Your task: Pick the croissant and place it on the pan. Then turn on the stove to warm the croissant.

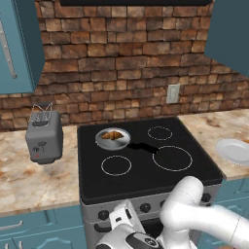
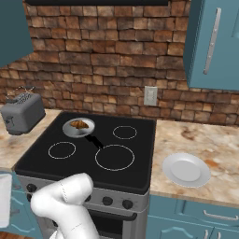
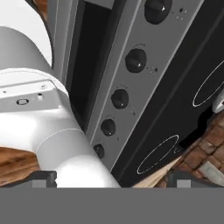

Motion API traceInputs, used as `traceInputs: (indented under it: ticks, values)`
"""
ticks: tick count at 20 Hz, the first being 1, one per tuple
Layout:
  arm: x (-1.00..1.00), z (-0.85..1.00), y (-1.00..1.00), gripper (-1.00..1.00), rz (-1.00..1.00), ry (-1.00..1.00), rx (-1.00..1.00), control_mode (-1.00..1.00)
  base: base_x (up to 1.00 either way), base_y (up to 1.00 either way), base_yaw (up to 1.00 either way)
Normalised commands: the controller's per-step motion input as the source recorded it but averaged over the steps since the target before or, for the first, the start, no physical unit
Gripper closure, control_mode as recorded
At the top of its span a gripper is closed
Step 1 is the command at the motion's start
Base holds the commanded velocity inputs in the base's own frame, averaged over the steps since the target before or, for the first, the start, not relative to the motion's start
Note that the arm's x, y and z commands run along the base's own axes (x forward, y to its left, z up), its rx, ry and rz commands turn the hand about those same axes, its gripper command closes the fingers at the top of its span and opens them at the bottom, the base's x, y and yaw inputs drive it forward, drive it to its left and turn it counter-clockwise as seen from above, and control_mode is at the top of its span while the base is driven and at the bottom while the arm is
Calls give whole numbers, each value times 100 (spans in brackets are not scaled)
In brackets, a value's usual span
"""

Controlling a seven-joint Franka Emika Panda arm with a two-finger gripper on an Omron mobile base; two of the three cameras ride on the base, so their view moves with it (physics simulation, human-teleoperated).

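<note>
The croissant lies in the small silver pan, which stands on the back left burner of the black glass-top stove. The pan's black handle points toward the middle of the cooktop. My gripper hangs low in front of the stove's steel front, open, its dark fingertips wide apart with nothing held. A row of black knobs runs along that front, just ahead of the hand.
A grey toaster stands on the counter left of the stove. A round white plate lies on the counter to the right. Blue cabinets hang above on both sides, in front of a brick wall.
</note>
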Motion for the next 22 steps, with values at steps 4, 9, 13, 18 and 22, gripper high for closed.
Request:
traceInputs:
  ticks: [4,9,13,18,22]
  values:
    - [5,-3,10,-100,0,4,-16,-100,0,0,0]
    - [7,-3,21,-100,0,5,-20,-100,0,0,0]
    - [26,-25,26,-100,0,0,-18,-100,0,0,0]
    - [32,-42,26,-100,0,0,-20,-100,0,0,0]
    - [40,-61,21,-100,0,0,-20,-100,0,0,0]
